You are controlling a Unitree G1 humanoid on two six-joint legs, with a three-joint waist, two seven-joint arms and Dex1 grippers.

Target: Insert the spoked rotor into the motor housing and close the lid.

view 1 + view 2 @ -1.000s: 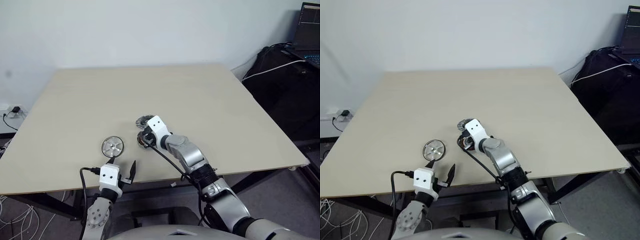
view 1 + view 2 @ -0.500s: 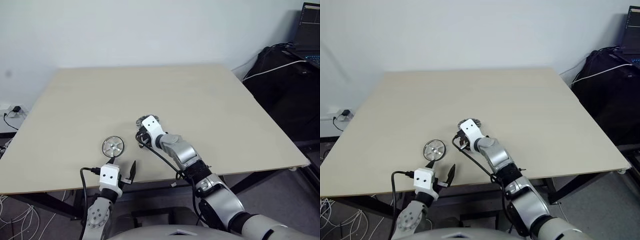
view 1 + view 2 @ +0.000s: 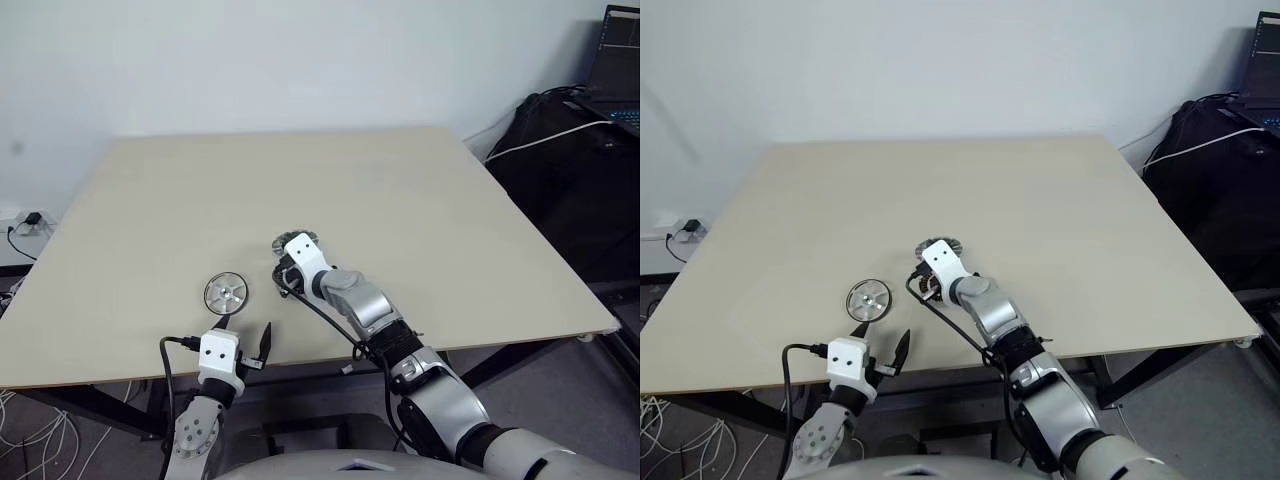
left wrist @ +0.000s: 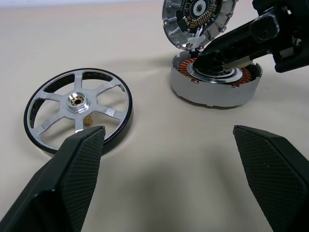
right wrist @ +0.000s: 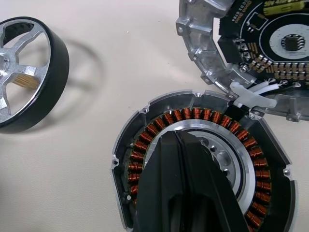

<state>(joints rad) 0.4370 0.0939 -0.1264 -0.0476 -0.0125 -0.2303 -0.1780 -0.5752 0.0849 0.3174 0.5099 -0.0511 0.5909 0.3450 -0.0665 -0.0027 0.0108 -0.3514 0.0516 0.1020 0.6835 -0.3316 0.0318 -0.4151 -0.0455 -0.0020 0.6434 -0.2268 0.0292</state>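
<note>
The right claw point(image 5: 186, 159) has its fingers pressed together, holding nothing, their tips resting over the silvery centre of the motor housing point(image 4: 216, 79); the left claw point(image 4: 169, 159) hangs with its fingers spread wide and empty, at the near edge of the worktop point(image 3: 400, 190); the spoked rotor point(image 4: 78, 107) lies flat just beyond the left claw and off toward its left finger point(image 4: 72, 174), so the left arm is the nearer one for picking it up, and the housing sits well to the rotor's right, with bare worktop between them; being round, the rotor has no long axis to line up with; the lid point(image 4: 199, 17) leans up against the far rim of the housing, dark circuit-board face showing; count: one worktop, two claws, one housing, one lid, one rotor.
</note>
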